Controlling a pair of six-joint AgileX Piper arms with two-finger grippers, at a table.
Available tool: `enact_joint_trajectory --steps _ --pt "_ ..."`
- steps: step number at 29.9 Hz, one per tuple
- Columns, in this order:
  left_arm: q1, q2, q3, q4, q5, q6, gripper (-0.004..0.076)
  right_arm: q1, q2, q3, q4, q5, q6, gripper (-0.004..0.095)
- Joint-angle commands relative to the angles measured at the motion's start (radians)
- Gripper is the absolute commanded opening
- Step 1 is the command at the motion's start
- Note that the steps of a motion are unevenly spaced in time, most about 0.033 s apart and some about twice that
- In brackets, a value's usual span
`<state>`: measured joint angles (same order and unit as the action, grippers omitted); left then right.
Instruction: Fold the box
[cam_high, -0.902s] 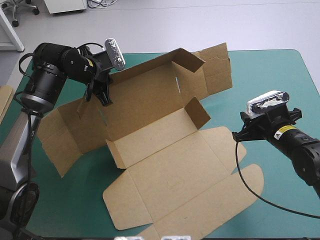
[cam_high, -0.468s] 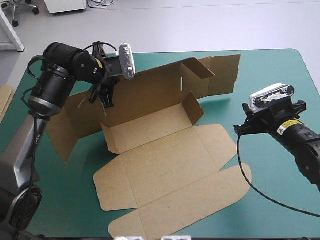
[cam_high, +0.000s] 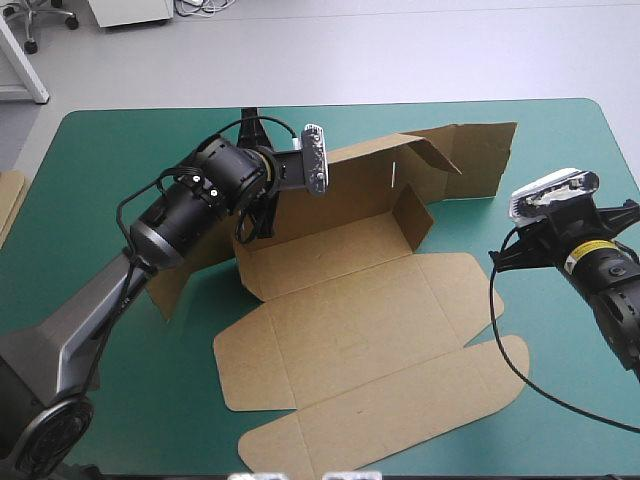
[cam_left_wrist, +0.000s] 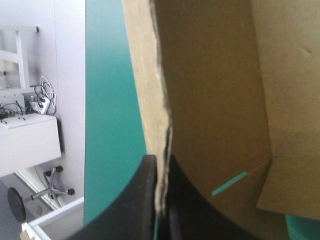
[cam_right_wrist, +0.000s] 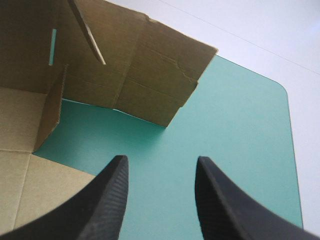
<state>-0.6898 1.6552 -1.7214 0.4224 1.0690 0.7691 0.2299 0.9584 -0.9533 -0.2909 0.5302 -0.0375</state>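
**Operator:** Where does the box stand?

**Inspector:** About the middle of your table (cam_high: 120, 150). The box (cam_high: 360, 340) is part raised. Its long rear wall stands upright toward the far edge. A short end wall stands at the right of the floor panel. The wide front panels and their flaps lie flat toward the near edge. An outer panel by the far right corner also stands.

**Operator:** And the grippers?

**Inspector:** Your left gripper (cam_left_wrist: 161, 167) is pinching an edge of the rear wall near the floor panel's left corner, with one black finger on each face of the board. Your right gripper (cam_right_wrist: 160, 162) is spread, with nothing between its fingers. It hovers over bare teal-green cover, right of the box and apart from it.

**Operator:** Anything else?

**Inspector:** A strip of more board (cam_high: 8, 205) shows at the table's left edge, and there is a thin slot (cam_right_wrist: 53, 46) in the rear wall.
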Motion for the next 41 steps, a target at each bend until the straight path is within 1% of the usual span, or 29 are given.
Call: enact_joint_trajectory --steps 1,6,9,13,15,17,23,28,31,35,36,38,41 --pt "-0.008 -0.045 0.041 0.09 -0.1 -0.13 -0.001 -0.008 -0.01 -0.037 -0.092 -0.05 0.065 0.0403" --pt "-0.039 -0.069 0.126 0.259 -0.197 -0.365 -0.001 -0.008 -0.01 -0.039 -0.115 -0.058 0.104 0.0403" --pt "-0.08 -0.082 0.182 0.354 -0.248 -0.448 -0.001 -0.008 -0.01 -0.039 -0.132 -0.064 0.138 0.0403" --pt "-0.14 -0.103 0.273 0.457 -0.316 -0.451 -0.001 -0.008 -0.008 -0.039 -0.215 -0.071 0.197 0.0403" --pt "-0.153 -0.125 0.318 0.514 -0.362 -0.465 -0.001 -0.008 -0.008 -0.048 -0.272 -0.069 0.244 0.0403" --pt "-0.153 -0.149 0.358 0.524 -0.399 -0.469 -0.001 -0.008 -0.001 -0.063 -0.308 -0.052 0.289 0.0403" --pt "-0.153 -0.219 0.475 0.578 -0.506 -0.49 -0.001 -0.008 0.06 -0.153 -0.321 0.034 0.305 0.0403" --pt "-0.154 -0.228 0.546 0.587 -0.557 -0.51 -0.001 -0.008 0.156 -0.31 -0.304 0.043 0.305 0.0402" --pt "-0.154 -0.227 0.549 0.592 -0.581 -0.541 -0.001 -0.008 0.242 -0.443 -0.258 0.087 0.283 0.0385" --pt "-0.154 -0.227 0.549 0.592 -0.604 -0.551 -0.001 -0.019 0.39 -0.638 -0.201 0.179 0.215 0.0306" --pt "-0.154 -0.227 0.549 0.592 -0.606 -0.559 -0.001 -0.035 0.431 -0.69 -0.152 0.204 0.192 0.0275" --pt "-0.154 -0.227 0.549 0.594 -0.6 -0.559 -0.001 -0.073 0.512 -0.787 -0.039 0.235 0.123 0.0254" --pt "-0.154 -0.227 0.549 0.596 -0.598 -0.559 -0.001 -0.165 0.621 -0.906 0.239 0.31 -0.014 0.0257"
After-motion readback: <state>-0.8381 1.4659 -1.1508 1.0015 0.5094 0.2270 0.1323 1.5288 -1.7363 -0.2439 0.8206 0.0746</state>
